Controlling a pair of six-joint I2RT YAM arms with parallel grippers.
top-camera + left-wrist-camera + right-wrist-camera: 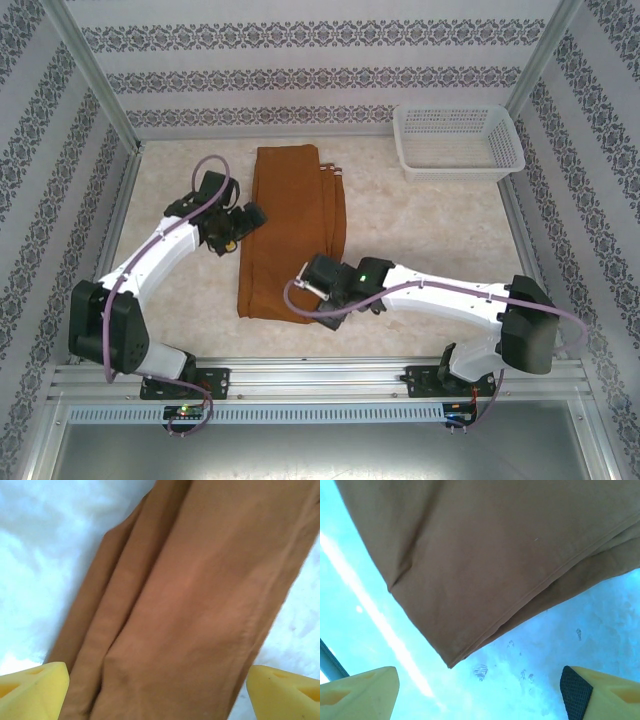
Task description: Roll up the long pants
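Left gripper (252, 214): just beside the left edge of the long pants (290, 230), roughly mid-length. Yellow fingers (45, 687) spread wide, nothing clamped; cloth lies below them in the left wrist view.

Long pants: rust-brown, folded lengthwise into 1 long strip, flat on the pale table (430, 235), running far to near with a slight bend. Layered edges show along the right side.

Right gripper (308, 284): at the pants' near end, by the right edge. Jaws wide apart, empty. 1 cloth corner lies ahead of the fingers.

White mesh basket (460, 172): well right of the pants, level with their far end.
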